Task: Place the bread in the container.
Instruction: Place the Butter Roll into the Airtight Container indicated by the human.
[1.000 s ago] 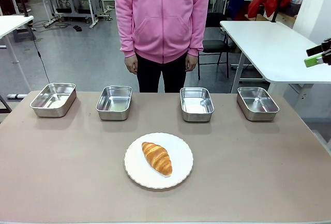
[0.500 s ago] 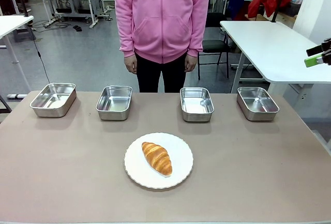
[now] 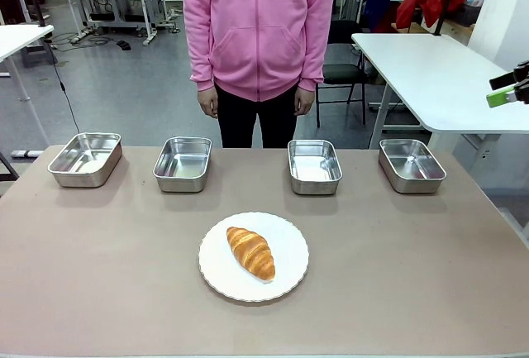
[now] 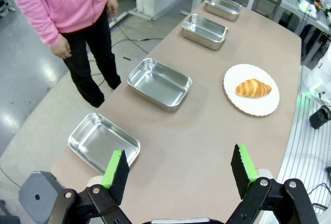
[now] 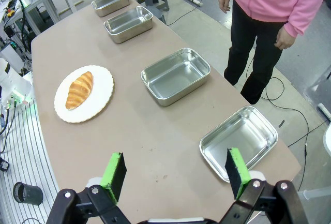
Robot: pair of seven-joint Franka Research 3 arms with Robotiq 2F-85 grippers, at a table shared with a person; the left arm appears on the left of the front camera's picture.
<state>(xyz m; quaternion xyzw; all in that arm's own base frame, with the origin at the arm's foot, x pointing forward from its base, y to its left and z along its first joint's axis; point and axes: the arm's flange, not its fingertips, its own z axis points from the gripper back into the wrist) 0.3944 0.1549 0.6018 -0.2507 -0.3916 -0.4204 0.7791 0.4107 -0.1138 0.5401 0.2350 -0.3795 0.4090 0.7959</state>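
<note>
Four steel containers (image 3: 85, 159) (image 3: 183, 164) (image 3: 314, 166) (image 3: 411, 165) sit in a row along the far edge of the table (image 3: 99, 275), spaced apart. We note a person (image 3: 258, 27) in a pink top standing just behind them, hands (image 3: 210, 103) hanging at the sides. We find the bread (image 3: 250, 252) on a white plate (image 3: 289, 246) at mid-table, on the robot's side of the row and apart from it. The left gripper (image 4: 178, 167) hangs high over the table's left end, the right gripper (image 5: 175, 171) high over its right end. Both tilt down toward the surface, fingers spread wide, gripping nothing. The bread's long axis runs diagonally, one tapered end toward the far left, the other toward the near right.
</note>
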